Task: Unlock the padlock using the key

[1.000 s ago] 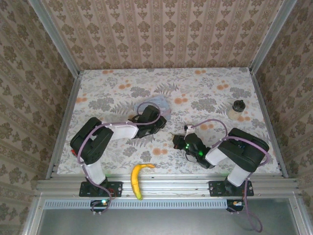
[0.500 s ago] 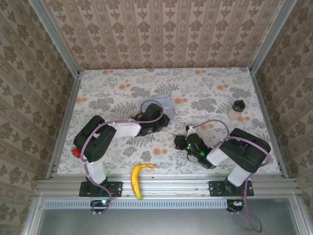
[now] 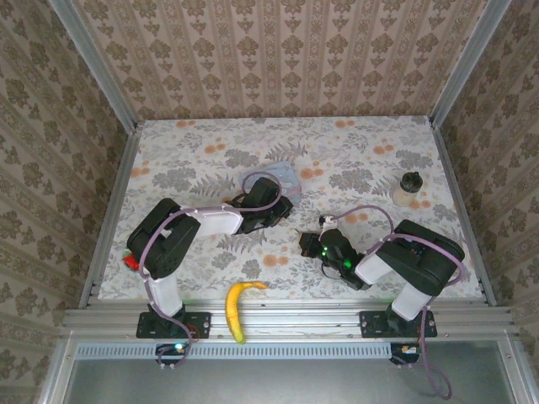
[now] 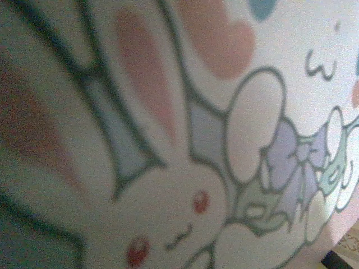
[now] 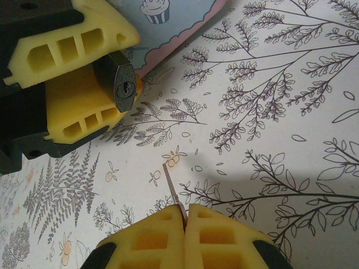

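Left arm has swung its elbow in over the last second and now sits steady, the left gripper (image 5: 128, 75) clamped on the padlock (image 5: 124, 89), keyhole facing the right wrist camera, just beside the pale blue cartoon tin (image 5: 168, 25). Right gripper (image 5: 185, 216) is pinched tight on the key (image 5: 173, 190), blade pointing up toward the lock, a clear gap between them over the floral table (image 5: 291, 168)

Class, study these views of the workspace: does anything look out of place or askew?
The yellow curved banana lies across the floral table's near edge, its lower end over the metal rail; it has no part in this job. The small dark metal padlock and thin metal key look sound.
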`<control>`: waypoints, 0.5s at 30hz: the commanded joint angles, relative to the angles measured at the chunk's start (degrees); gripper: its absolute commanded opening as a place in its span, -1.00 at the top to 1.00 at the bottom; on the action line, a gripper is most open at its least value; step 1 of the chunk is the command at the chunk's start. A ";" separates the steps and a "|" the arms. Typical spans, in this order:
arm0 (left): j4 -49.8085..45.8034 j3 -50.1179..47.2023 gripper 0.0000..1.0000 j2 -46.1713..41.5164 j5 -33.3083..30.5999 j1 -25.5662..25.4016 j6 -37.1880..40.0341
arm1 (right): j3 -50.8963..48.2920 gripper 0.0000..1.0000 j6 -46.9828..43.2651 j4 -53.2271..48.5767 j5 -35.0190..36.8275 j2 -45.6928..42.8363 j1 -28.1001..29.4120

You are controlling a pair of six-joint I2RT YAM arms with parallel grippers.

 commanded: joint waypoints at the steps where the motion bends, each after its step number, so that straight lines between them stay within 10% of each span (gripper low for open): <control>1: -1.60 0.85 1.00 1.47 4.61 -0.13 -1.89 | 0.42 1.00 1.01 1.25 0.36 0.25 -0.25; 15: -1.43 0.68 1.00 1.31 4.64 -0.14 -2.09 | 0.07 1.00 0.84 0.47 0.67 -1.11 -0.27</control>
